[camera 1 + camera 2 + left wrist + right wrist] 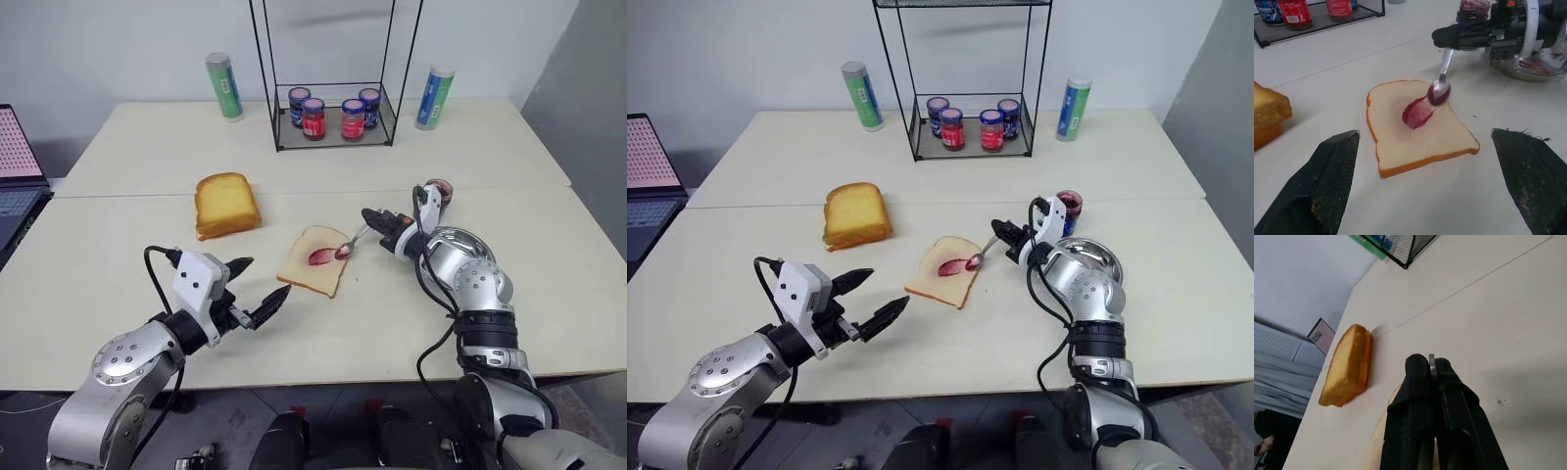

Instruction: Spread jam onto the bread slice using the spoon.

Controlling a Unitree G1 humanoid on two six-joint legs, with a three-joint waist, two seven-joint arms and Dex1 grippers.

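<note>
The right claw (375, 218) is clenched on the slim handle of the spoon (1440, 87), reaching in low over the cream worktop (147, 137); the spoon's bowl rests on the face of the bread slice (1415, 127), touching the far end of a glossy dark-red smear of jam (1417, 111) near the slice's middle; the bowl itself carries a dark-red coating. The bread slice lies flat on the worktop, tan crust all round, between the two arms. The left claw (259, 286) hangs released just beside the slice's near-left corner, its two black fingers (1320, 191) spread wide and touching nothing; in the left wrist view the slice sits squarely between them. Behind the right claw stands the small clear jam jar (440, 190), dark-red inside, next to a round steel plate (1095, 253) that is partly hidden by the right arm. A thicker golden toasted slice (226, 204) lies well apart to the left of the bread slice. At the back of the worktop, four small lidded jars (333, 113) with red and blue labels sit in the mesh tray of a black wire rack (333, 73); a green-labelled can (224, 86) stands to its left and a blue-and-green one (434, 98) to its right; a laptop (20, 166) shows at the left edge.
</note>
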